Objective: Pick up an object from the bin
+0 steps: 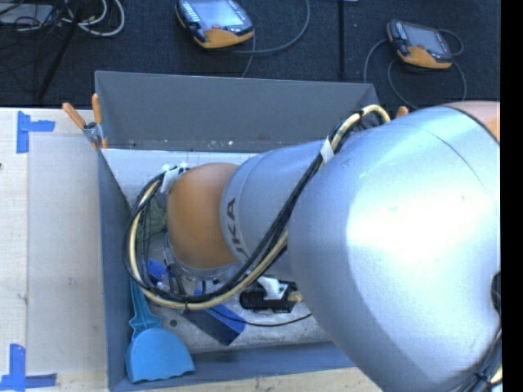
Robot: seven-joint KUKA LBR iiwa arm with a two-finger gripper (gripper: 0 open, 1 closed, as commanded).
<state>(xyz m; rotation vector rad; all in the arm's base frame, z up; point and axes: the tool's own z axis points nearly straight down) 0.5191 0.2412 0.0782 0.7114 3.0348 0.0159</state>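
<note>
**A:** What takes up most of the scene?

**B:** A big silver arm [392, 243] comes in from the right and covers the right half of the grey metal bin [229, 113]. It bends down and to the left. Its orange wrist cover [196, 215] points into the bin's left half, with black-and-yellow cables [133, 243] looped around it.

**A:** And the gripper?

**B:** The gripper [174, 282] sits low under the orange cover, near the bin's left wall, and is mostly hidden. I cannot tell whether it is open or closed, or whether it has hold of anything.

**A:** What lies nearest to it?

**B:** A light blue plastic scoop [155, 354] lies in the bin's lower left corner, with its handle running up along the left wall towards the gripper. Just to its right is a dark blue flat piece [216, 321]. Further right, at the arm's edge, is a small black-and-white object [270, 296].
</note>
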